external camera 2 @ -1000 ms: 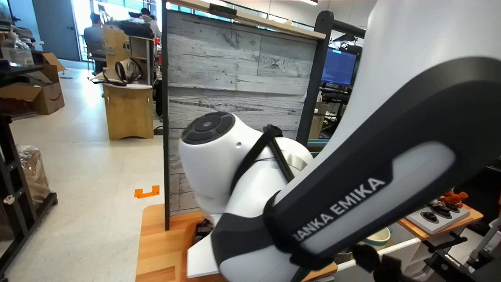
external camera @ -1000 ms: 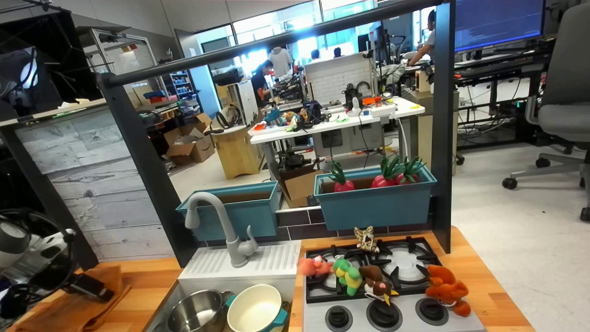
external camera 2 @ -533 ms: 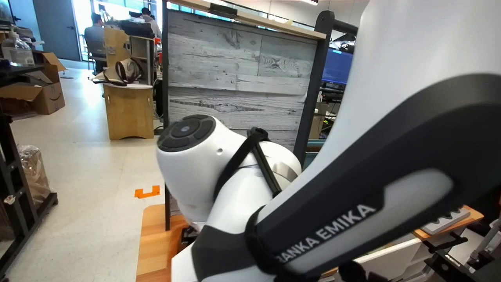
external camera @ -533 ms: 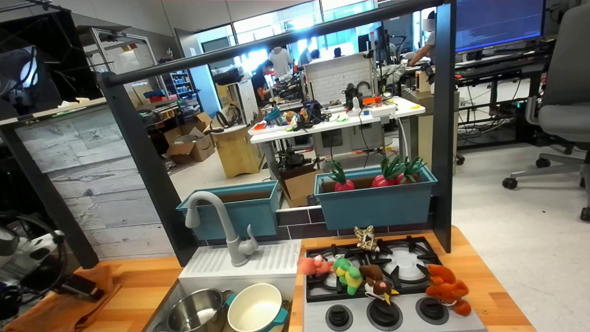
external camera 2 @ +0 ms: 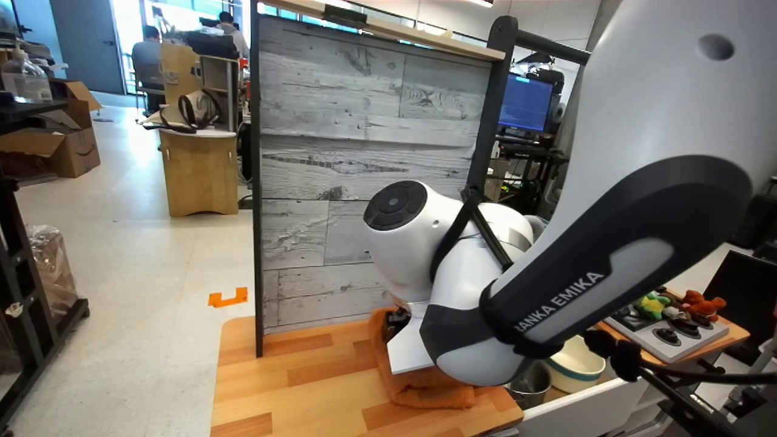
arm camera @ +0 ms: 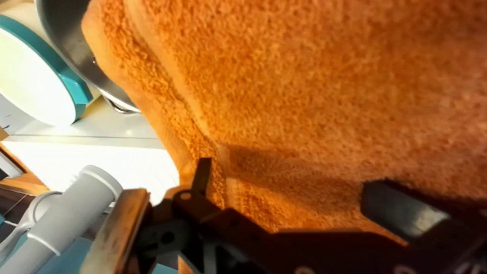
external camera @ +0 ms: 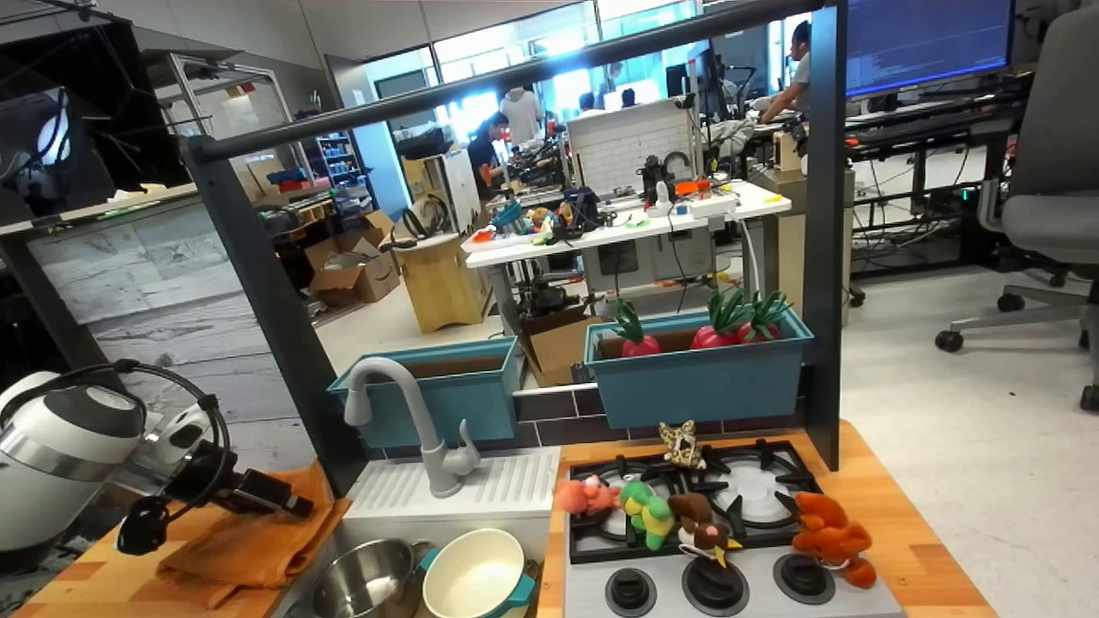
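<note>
An orange terry towel [external camera: 232, 549] lies bunched on the wooden counter beside the sink, its right edge reaching the sink's rim. It also shows under the arm in an exterior view [external camera 2: 431, 397]. Over its right part, my gripper [external camera: 292, 505] slants down with its tips at the cloth. The wrist view is mostly filled by the towel [arm camera: 323, 95]. There my gripper [arm camera: 289, 173] stands wide open, one finger [arm camera: 399, 209] meeting the cloth on the right, the other near a folded edge on the left. No cloth is pinched between them.
In the sink sit a steel pot [external camera: 365, 588] and a cream pot [external camera: 475, 571] with teal handles. A grey faucet [external camera: 412, 412] rises behind them. Several plush toys lie on and around the stove [external camera: 601, 558]. A wood-look panel [external camera 2: 376, 121] stands behind the arm.
Half a second ago, gripper and towel were farther left after a slight leftward shift. Since then both have moved right along the counter to the sink's edge. The jaws look unchanged.
</note>
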Tool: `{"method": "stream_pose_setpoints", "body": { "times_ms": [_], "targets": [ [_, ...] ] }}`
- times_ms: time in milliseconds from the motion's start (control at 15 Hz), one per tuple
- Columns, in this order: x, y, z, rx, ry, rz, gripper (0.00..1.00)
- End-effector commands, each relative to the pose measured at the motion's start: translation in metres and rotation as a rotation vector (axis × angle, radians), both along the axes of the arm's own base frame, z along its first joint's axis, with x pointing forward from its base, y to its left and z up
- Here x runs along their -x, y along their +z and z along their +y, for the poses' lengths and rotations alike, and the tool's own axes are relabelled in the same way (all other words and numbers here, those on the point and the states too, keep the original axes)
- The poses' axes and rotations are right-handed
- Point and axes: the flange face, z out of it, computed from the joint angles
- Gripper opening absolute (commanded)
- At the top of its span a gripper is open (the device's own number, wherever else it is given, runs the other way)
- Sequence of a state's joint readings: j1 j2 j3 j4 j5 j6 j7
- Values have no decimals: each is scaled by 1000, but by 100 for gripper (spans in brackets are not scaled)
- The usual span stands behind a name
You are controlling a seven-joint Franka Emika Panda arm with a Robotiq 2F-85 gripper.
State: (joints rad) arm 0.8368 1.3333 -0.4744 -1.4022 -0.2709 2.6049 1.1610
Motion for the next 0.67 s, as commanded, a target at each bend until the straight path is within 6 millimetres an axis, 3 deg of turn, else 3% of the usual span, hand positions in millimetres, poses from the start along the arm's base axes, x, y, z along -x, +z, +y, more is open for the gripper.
{"method": "stream_pose_setpoints", "body": {
  "times_ms": [0,267,333,467,600],
  "targets": [
    [9,-14,59,-112,57,-35,100],
    [31,-1,156,-290,101,-58,100],
    [34,0,169,-319,116,-64,100],
    [33,-2,171,-326,130,-70,100],
    [22,-10,138,-281,98,-74,100]
  ]
}}
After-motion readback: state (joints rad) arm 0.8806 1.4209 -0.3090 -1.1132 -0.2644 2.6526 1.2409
